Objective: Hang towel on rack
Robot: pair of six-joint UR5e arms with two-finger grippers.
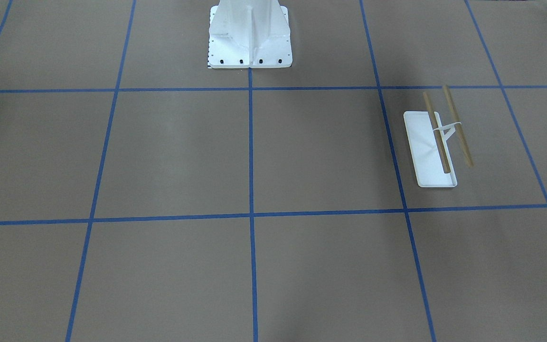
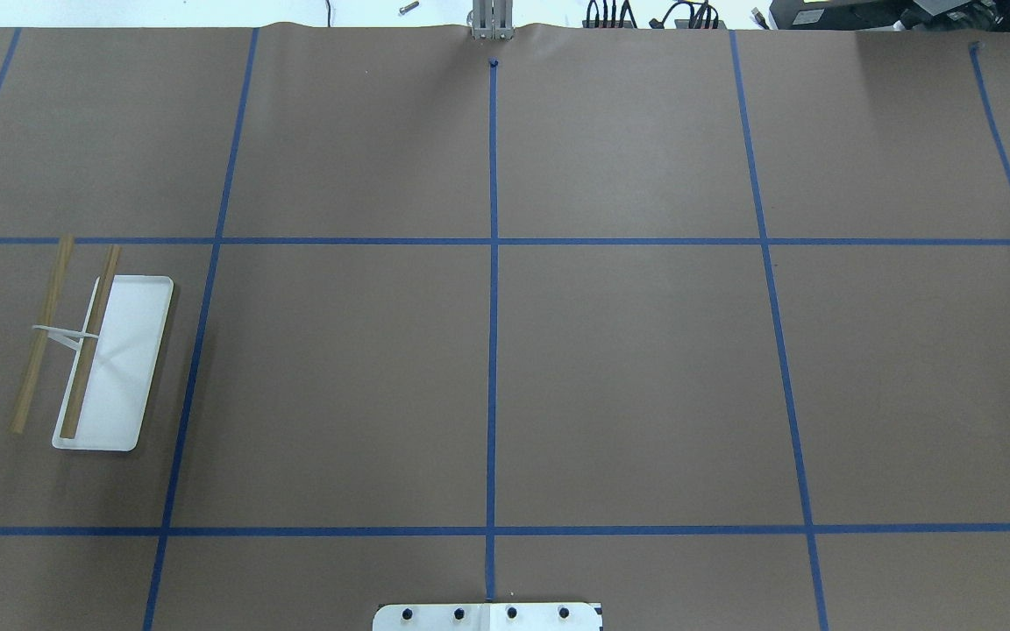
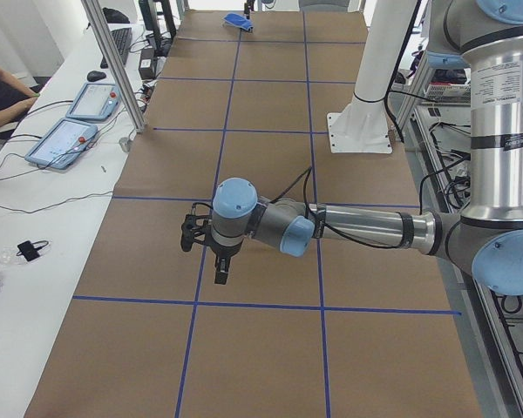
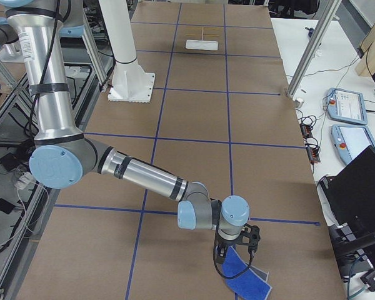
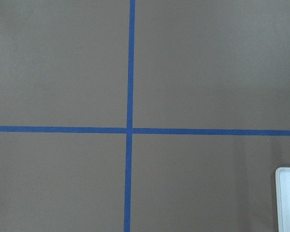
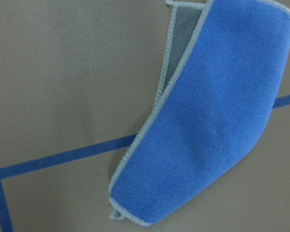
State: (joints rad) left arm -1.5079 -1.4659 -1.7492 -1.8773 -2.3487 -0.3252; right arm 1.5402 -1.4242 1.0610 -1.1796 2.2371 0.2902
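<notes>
Blue towel (image 4: 242, 276) is seen lying under the right gripper (image 4: 235, 252) at lower centre, presumably for draping over the rack (image 4: 202, 44) at upper centre; the jaws are open.

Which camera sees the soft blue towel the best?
The right wrist-mounted view: the small square blue cloth towel fills much of it, showing its grey reverse and pale stitched edging. Exterior right shows it small at the bottom; exterior left, a tiny blue speck far away. The other views miss it.
</notes>
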